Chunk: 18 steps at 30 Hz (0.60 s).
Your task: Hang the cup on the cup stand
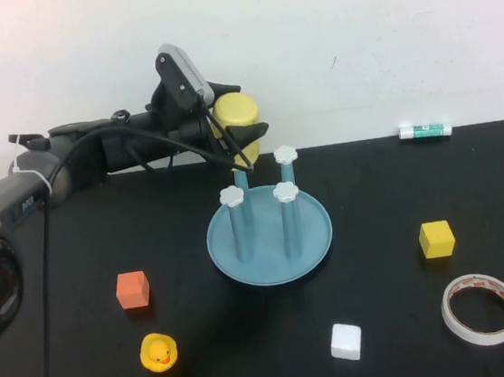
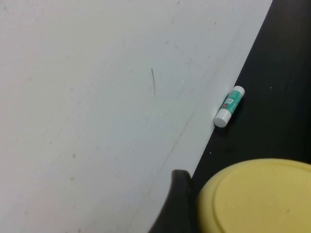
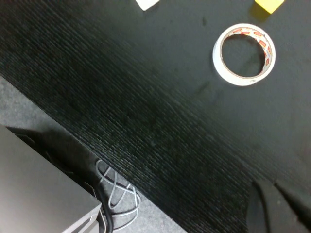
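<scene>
While the right gripper (image 3: 279, 206) is seen low over the table edge, its closure undeterminable, the cup (image 1: 236, 117) is clamped between the left gripper's (image 1: 244, 133) jaws, raised over the cup stand's back left peg.

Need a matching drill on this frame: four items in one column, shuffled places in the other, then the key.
Items:
1. cup
2. rubber duck
3. tape roll
4. glue stick

Places:
A. flat on the table, near right corner
B. at the table's far edge by the wall
C. held in the left gripper, over the cup stand's back left peg
D. near left, in front of the orange cube

Pairs: 1-C, 2-D, 3-A, 4-B. The right gripper is above the table's near edge, parked.
</scene>
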Motion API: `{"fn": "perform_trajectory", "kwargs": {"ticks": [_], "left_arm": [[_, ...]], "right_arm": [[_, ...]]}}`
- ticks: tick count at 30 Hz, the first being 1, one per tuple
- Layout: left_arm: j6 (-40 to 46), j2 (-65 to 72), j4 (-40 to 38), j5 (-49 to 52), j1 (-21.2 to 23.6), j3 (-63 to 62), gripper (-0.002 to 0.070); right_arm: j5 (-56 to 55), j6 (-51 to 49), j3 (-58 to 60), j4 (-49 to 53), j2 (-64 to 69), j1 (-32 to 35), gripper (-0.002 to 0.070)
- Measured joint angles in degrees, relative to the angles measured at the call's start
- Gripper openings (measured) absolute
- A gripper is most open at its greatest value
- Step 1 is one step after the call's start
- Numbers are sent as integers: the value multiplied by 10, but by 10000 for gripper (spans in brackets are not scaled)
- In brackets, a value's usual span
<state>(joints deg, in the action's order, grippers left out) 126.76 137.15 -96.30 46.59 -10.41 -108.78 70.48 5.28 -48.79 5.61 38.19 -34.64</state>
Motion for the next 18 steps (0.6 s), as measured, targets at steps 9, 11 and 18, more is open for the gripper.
{"fn": "perform_trajectory", "kwargs": {"ticks": [9, 11, 18], "left_arm": [[-63, -3, 0, 0, 0, 0, 629], [-86, -12, 1, 1, 0, 0, 627], [-200, -122, 122, -15, 0, 0, 327]], "right_arm": [[0, 0, 0, 3, -7, 0, 3], [0, 0, 0, 14, -18, 0, 2], [-12, 0, 5, 65, -109, 0, 1]]}}
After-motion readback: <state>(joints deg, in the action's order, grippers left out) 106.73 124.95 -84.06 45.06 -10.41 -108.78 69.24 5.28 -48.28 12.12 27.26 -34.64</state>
